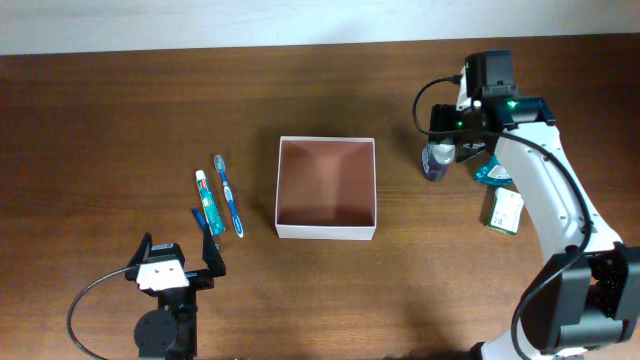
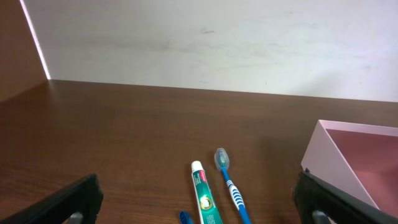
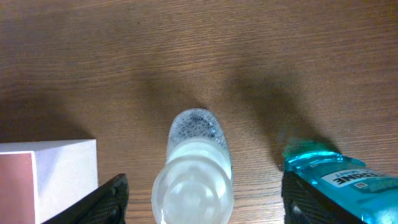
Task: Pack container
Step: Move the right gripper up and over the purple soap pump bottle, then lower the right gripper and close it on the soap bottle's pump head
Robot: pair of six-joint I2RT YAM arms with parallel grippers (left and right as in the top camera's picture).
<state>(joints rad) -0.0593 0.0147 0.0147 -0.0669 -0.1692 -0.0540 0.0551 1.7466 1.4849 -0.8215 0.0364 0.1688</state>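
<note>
The container point(image 1: 326, 230) is a square, shallow white-walled box with a reddish-brown inside at the table's middle; its corner also shows in the left wrist view point(image 2: 323, 149) and the right wrist view point(image 3: 62, 168). My right gripper point(image 1: 455, 150) is open, above a dark purple bottle with a white cap point(image 3: 193, 180), its fingers on either side and apart from it. A blue mouthwash bottle point(image 3: 336, 177) lies just right. My left gripper point(image 1: 178, 268) is open and empty near the front edge, short of a toothpaste tube point(image 2: 205, 199), a blue toothbrush point(image 2: 231, 190) and a small blue item point(image 2: 185, 218).
A small green-white packet point(image 1: 506, 211) lies right of the container, near my right arm. The toothpaste point(image 1: 208, 203) and toothbrush point(image 1: 229, 194) lie side by side left of the container. A white wall point(image 2: 217, 43) rises behind the table.
</note>
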